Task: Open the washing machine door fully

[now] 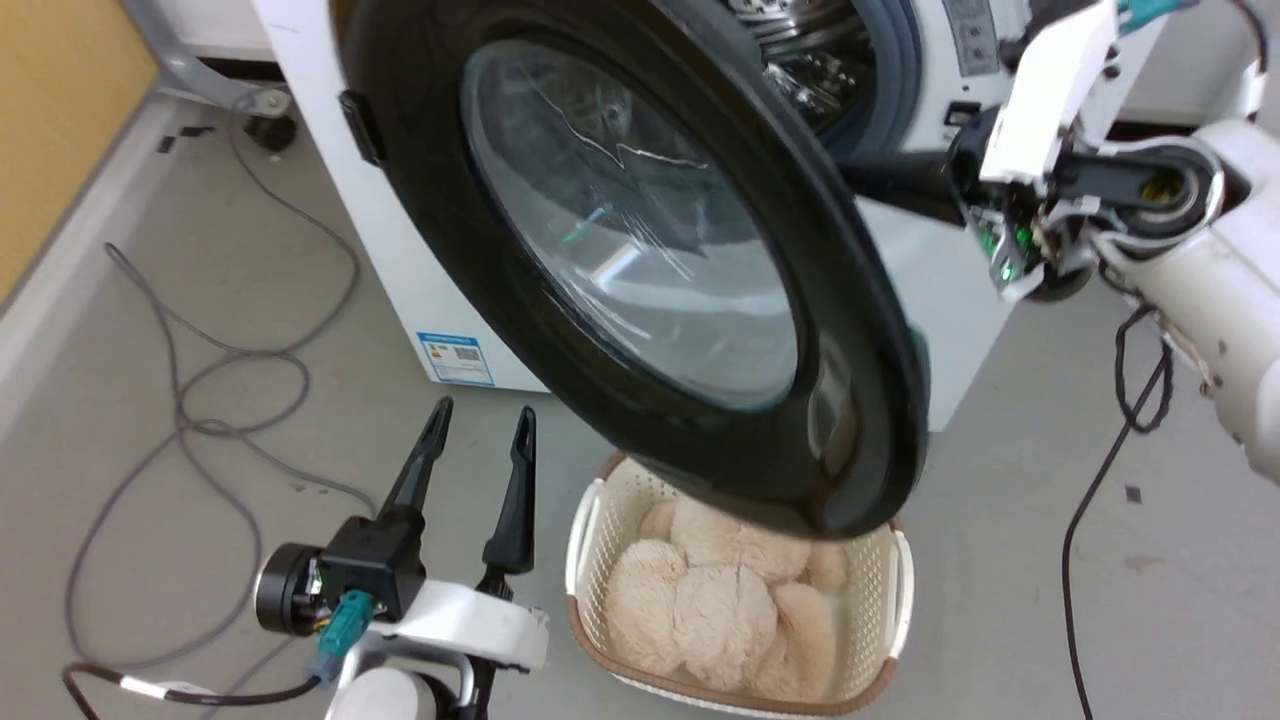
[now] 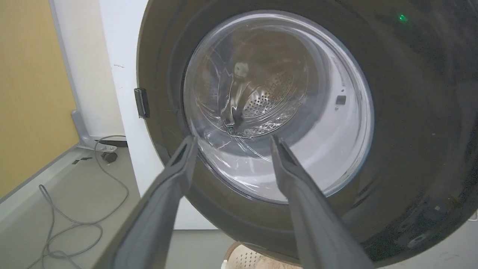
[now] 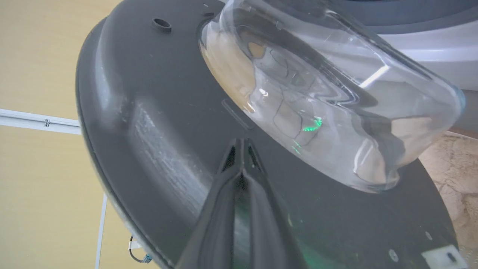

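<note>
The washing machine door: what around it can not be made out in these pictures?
- Right wrist view: contact between the right gripper and the washing machine door is unclear.
- Head view: the door hides that gripper's fingertips and most of the drum.
- Head view: the door's rim covers the basket's far side.

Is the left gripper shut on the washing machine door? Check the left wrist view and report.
No: the left gripper is open, fingers spread apart short of the washing machine door, clamping nothing.
</note>
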`<state>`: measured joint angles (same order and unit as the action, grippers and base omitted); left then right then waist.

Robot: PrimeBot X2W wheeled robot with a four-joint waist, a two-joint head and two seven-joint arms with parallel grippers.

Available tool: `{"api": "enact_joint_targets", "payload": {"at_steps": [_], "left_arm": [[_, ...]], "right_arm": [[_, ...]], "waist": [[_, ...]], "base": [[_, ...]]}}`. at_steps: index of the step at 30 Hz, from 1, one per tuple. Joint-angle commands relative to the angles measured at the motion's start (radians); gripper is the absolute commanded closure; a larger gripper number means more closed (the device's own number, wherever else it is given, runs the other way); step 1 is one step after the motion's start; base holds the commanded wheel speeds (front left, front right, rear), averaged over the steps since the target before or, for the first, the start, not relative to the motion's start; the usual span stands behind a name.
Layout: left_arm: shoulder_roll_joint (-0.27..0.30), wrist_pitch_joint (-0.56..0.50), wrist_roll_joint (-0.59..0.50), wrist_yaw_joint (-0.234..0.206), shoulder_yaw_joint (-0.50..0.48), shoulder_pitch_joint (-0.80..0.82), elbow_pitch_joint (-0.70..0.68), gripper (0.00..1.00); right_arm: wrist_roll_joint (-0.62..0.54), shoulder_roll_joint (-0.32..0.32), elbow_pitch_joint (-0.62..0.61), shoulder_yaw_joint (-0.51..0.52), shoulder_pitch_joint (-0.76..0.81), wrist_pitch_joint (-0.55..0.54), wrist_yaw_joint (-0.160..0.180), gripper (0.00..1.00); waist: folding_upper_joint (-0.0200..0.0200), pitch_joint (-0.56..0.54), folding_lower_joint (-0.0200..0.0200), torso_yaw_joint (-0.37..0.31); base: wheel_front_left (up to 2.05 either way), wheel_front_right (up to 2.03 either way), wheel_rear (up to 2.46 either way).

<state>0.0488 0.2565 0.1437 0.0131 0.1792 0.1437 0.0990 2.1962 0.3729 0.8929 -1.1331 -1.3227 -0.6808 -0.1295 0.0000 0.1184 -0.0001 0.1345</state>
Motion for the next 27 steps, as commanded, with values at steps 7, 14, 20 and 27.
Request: {"api": "enact_joint_targets", "payload": {"at_steps": [7, 14, 20, 27], "left_arm": [[0.001, 0.005, 0.001, 0.002, -0.001, -0.031, 0.016, 0.0], [0.001, 0.005, 0.002, 0.002, -0.001, -0.042, 0.026, 0.0], [0.001, 0.005, 0.0, 0.005, -0.004, -0.042, 0.035, 0.0], [0.001, 0.005, 0.002, 0.002, -0.005, -0.045, 0.041, 0.0]], "right_arm": [[0.058, 0.031, -0.126, -0.06, 0.071, 0.002, -0.001, 1.0], [0.094, 0.058, -0.275, -0.114, 0.1, 0.036, -0.001, 1.0], [0.106, 0.069, -0.396, -0.139, 0.123, 0.061, -0.001, 1.0], [0.116, 0.085, -0.487, -0.146, 0.158, 0.105, -0.001, 1.0]], "waist": [[0.0, -0.036, 0.0001, 0.041], [0.0, -0.042, 0.0001, 0.068], [0.0, -0.041, 0.0001, 0.083], [0.0, -0.041, 0.0001, 0.083]], "base": [[0.0, 0.0, 0.0], [0.0, 0.0, 0.0], [0.0, 0.0, 0.0], [0.0, 0.0, 0.0]]}}
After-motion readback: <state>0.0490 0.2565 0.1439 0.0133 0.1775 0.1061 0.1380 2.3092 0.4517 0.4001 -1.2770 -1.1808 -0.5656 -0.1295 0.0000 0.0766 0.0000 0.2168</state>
